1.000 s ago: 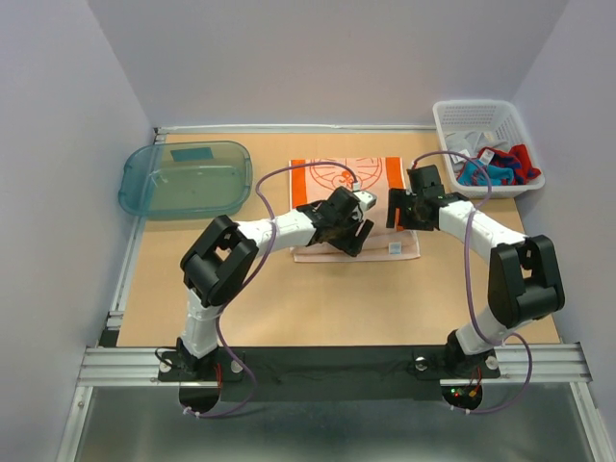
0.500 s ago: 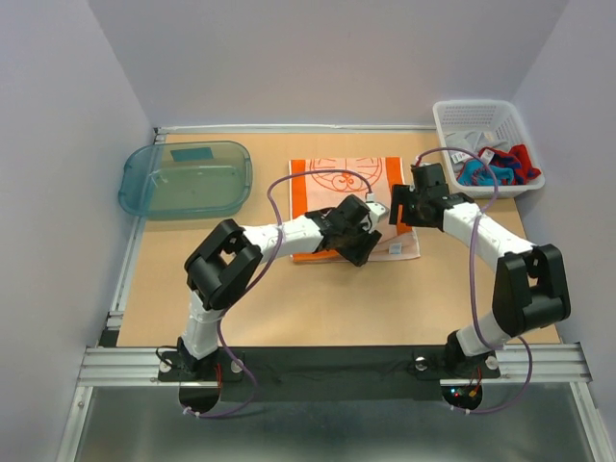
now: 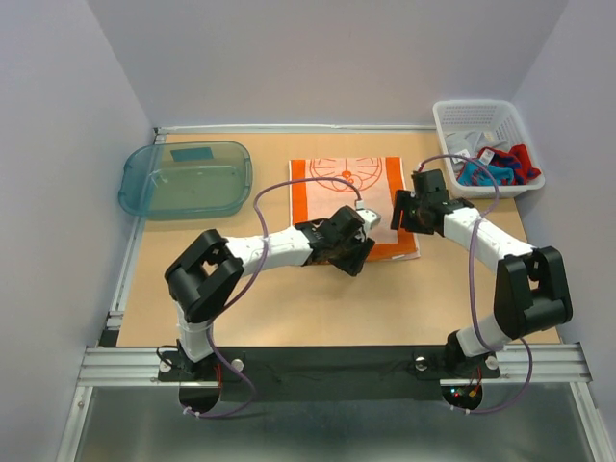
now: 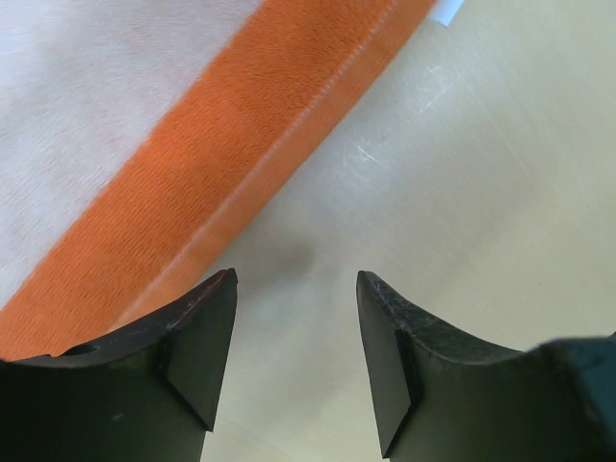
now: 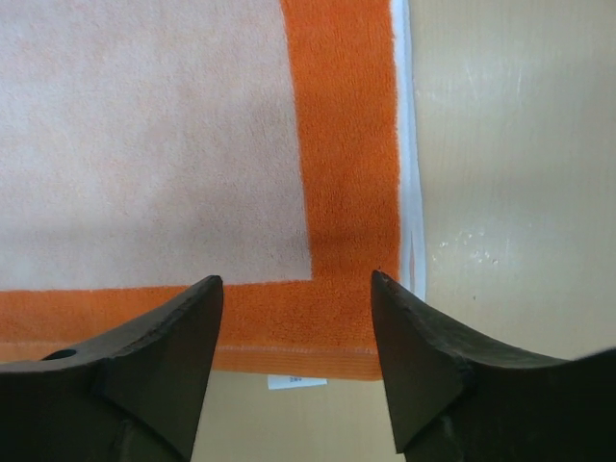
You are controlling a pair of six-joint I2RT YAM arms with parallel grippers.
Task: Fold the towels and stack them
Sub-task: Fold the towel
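Left hand (image 4: 295, 276): jaws moderately wide, nothing between them. It hangs low over bare wood just off the hem of the orange towel; the left finger overlaps the orange border in the wrist view, contact not clear.
Right hand (image 5: 295, 279): jaws also wide, gripping nothing. It is poised over the orange border near the towel's right near corner.

Bench (image 3: 289, 308): tan wood, both arms reaching in from the near edge toward the middle.
Orange towel (image 3: 346, 178): lies flat at the middle of the bench toward the far side. Pale centre with an orange line drawing, solid orange border. The left arm covers its near left part.
Tray (image 3: 135, 188): translucent teal, far left, well apart from the towel.
Basket (image 3: 443, 120): white mesh, far right corner. Bunched inside are a red towel (image 3: 525, 159), a teal-blue towel (image 3: 481, 175) and a pale grey towel (image 3: 472, 140), all crumpled.
Tag (image 5: 296, 382): small and white, sticking out from the towel's near hem between the right hand's fingers; print too small to read.
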